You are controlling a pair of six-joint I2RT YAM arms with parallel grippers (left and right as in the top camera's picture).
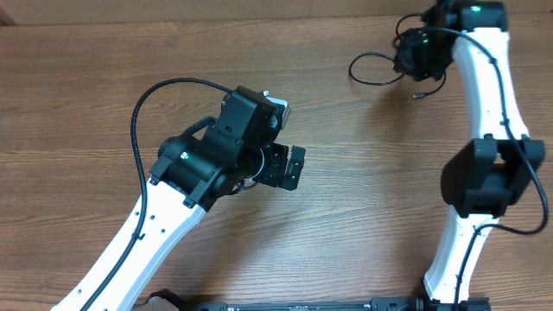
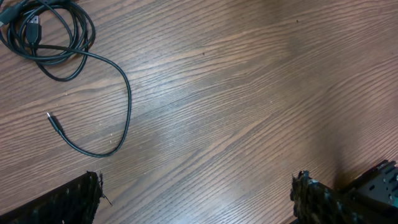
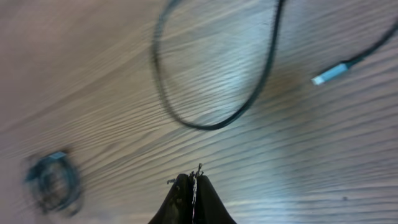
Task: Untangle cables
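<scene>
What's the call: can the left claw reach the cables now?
Probably yes: the left claw is open, with bare table between it and the cables. The right claw, shut, hovers by them, so the arms may crowd.

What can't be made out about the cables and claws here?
- Overhead: the right arm covers part of one loose cable; strand count unclear.
- Left wrist: the top-left edge cuts off the bundle; the left claw is mostly below the bottom edge.
- Right wrist: motion blur leaves a bluish coil unidentifiable, and whether the shut right claw pinches anything.
</scene>
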